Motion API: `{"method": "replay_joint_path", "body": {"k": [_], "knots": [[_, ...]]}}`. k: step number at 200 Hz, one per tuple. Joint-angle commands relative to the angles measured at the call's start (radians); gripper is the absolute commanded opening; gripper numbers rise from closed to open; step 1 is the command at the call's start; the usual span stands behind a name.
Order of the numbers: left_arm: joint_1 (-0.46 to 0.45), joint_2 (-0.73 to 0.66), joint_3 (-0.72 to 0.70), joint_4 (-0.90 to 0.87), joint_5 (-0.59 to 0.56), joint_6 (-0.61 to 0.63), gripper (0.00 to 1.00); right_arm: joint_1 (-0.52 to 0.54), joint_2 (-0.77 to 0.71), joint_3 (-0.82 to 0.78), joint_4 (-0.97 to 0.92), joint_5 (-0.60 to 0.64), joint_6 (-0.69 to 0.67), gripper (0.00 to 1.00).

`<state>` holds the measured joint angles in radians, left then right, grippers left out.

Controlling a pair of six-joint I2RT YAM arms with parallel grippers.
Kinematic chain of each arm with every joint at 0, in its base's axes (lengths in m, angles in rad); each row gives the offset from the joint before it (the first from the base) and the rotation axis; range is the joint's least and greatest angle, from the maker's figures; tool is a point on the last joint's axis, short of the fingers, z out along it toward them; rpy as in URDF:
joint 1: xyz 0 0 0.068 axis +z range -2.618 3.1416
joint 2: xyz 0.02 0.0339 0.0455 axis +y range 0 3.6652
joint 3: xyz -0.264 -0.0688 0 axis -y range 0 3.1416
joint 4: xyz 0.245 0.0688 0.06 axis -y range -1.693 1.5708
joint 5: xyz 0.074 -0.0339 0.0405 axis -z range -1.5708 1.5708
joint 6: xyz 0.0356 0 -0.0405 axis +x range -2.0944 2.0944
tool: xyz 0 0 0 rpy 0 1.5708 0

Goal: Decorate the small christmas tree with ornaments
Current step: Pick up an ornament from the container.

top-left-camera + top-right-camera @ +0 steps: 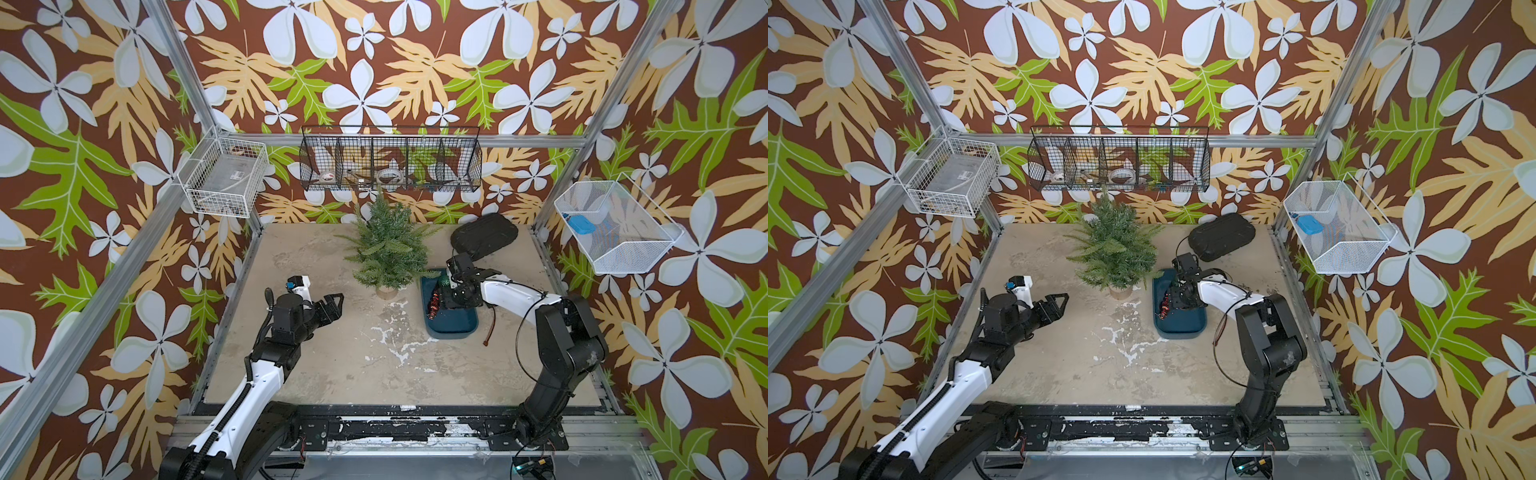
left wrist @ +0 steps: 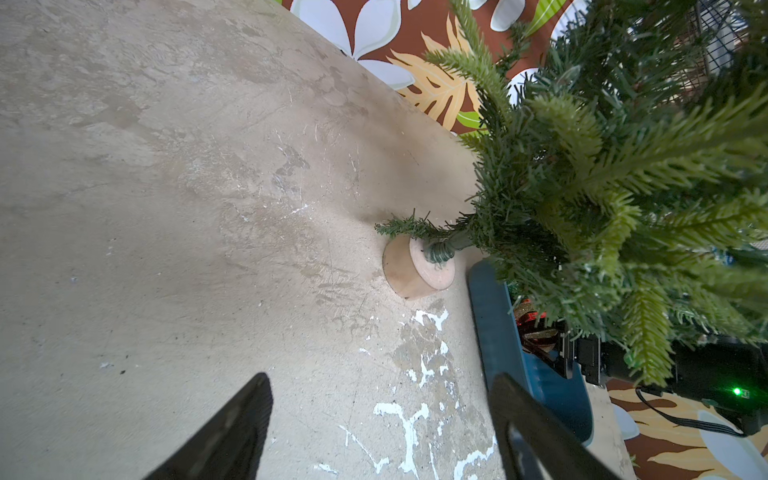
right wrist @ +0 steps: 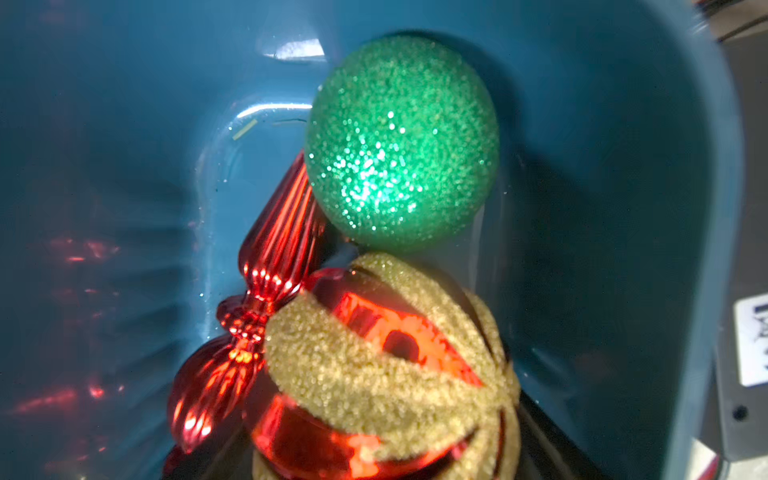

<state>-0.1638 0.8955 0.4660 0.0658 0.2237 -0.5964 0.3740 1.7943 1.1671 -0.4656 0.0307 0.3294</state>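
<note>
The small christmas tree (image 1: 388,245) stands on its tan wooden base (image 1: 386,293) at the back middle of the table, with no ornaments on it. A blue tray (image 1: 453,326) beside it holds three ornaments: a green glitter ball (image 3: 401,141), a slim red drop (image 3: 274,257) and a red-and-gold ball (image 3: 374,365). My right gripper (image 3: 382,457) reaches down into the tray, and its dark fingers lie against both sides of the red-and-gold ball, which still rests in the tray. To the left of the tree my left gripper (image 1: 338,303) hovers open and empty over bare table.
A black pouch (image 1: 484,235) lies behind the tray at the back right. A brown cable (image 1: 490,330) lies just right of the tray. Wire baskets hang on the walls: white (image 1: 224,178), black (image 1: 390,160) above the tree, and white (image 1: 615,228).
</note>
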Motion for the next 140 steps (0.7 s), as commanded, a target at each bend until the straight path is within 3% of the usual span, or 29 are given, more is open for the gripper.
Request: {"method": "replay_joint_path", "body": {"k": [1, 64, 140], "knots": [[0.002, -0.003, -0.001, 0.023, 0.009, -0.008, 0.84, -0.004, -0.002, 0.003, 0.009, 0.003, -0.001, 0.75], [0.002, -0.003, -0.003, 0.028, 0.021, -0.011, 0.84, -0.004, -0.130, -0.039, 0.026, -0.002, 0.022, 0.72], [0.002, -0.098, 0.011, 0.029, 0.103, -0.004, 0.78, -0.004, -0.459, -0.069, 0.032, -0.072, 0.045, 0.72]]}}
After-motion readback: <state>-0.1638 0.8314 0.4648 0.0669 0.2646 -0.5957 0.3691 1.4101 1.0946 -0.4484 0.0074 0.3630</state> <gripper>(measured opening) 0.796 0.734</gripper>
